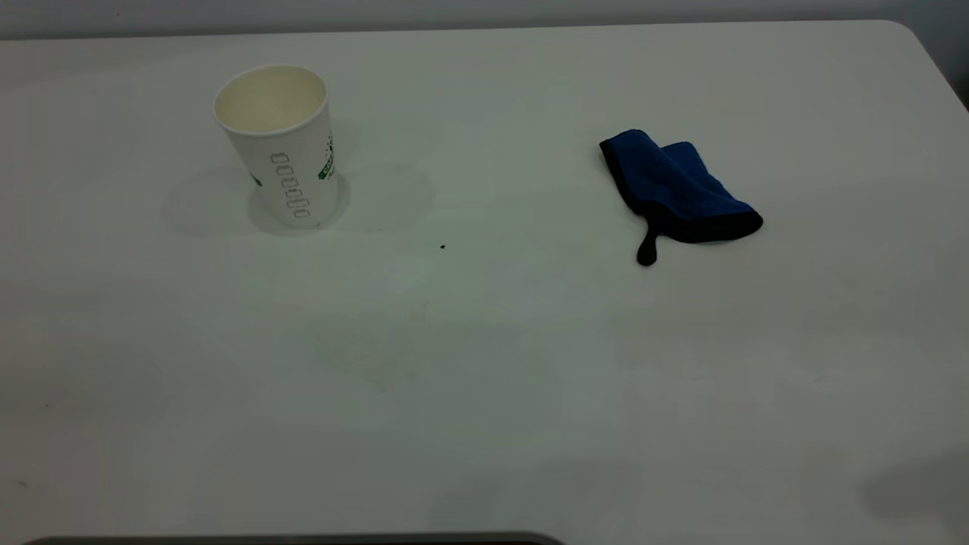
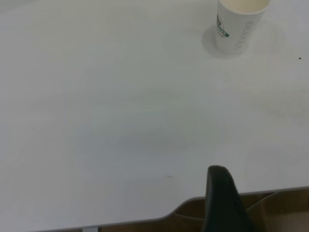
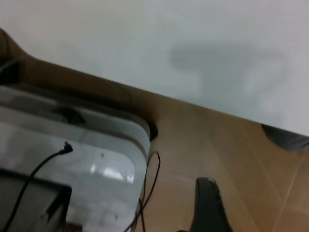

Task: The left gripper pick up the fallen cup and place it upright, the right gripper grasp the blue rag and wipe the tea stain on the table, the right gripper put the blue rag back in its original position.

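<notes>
The left pincer (image 2: 222,203) shows only as one dark part at the near edge of the counter (image 2: 120,121), well back from the work. I cannot tell whether it is open or closed, and nothing is seen in it. The right pincer (image 3: 207,205) hangs off the counter over the wooden floor (image 3: 231,159), also shown only in part. Its state cannot be told either, and no rag is on it.

Outward from the left pincer, the cup (image 1: 280,144) stands upright on its base, mouth up, at the far left of the counter. The blue rag (image 1: 677,193) lies loosely folded far to the right, well apart from the cup, its black strap pointing toward the near edge. Between them no tea stain can be made out, only a tiny dark speck (image 1: 442,246), though a faint film may escape this view.

By these signs the task looks done and what remains is parking. Both arms should be kept low and away from the cup, which would tip easily.

The cup carries green lettering, too small to read, beside a row of small outlined rectangles. The rag shows no label.
</notes>
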